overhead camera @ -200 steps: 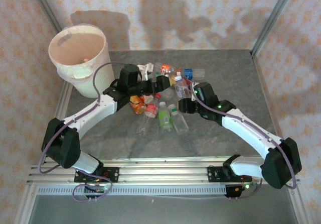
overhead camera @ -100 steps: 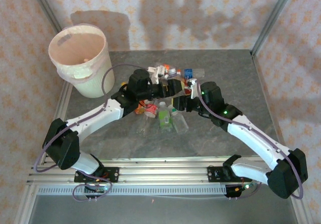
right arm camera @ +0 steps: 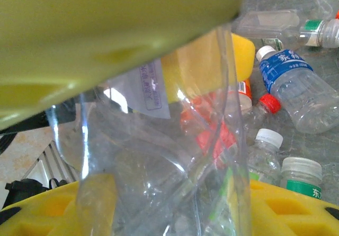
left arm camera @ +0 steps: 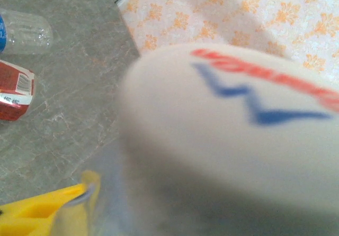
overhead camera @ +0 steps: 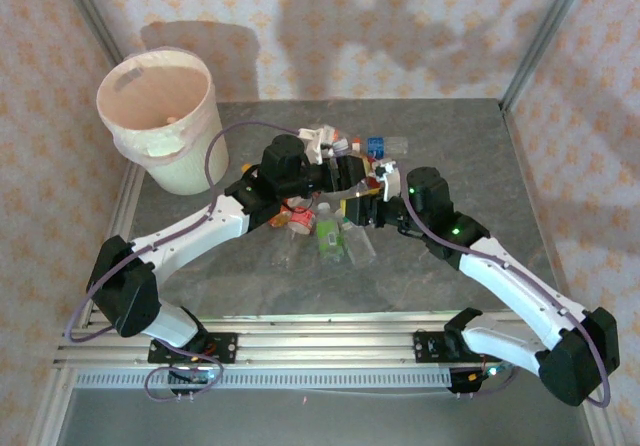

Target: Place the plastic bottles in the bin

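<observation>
The right gripper (right arm camera: 159, 125) pinches a crumpled clear bottle (right arm camera: 132, 159) between yellow fingers (right arm camera: 47, 209). A blurred white label (left arm camera: 238, 119) hides part of the left gripper (overhead camera: 348, 178); it is partly open, but whether it is closing cannot be told. Other plastic bottles (overhead camera: 327, 234) lie heaped on the grey marbled table (overhead camera: 450, 136), right of the round white bin (overhead camera: 187, 163).

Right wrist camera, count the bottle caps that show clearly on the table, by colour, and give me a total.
White caps: 3
Red caps: 1
Total: 4
Bottles at the top right edge are cut off, so their caps are left out.
</observation>
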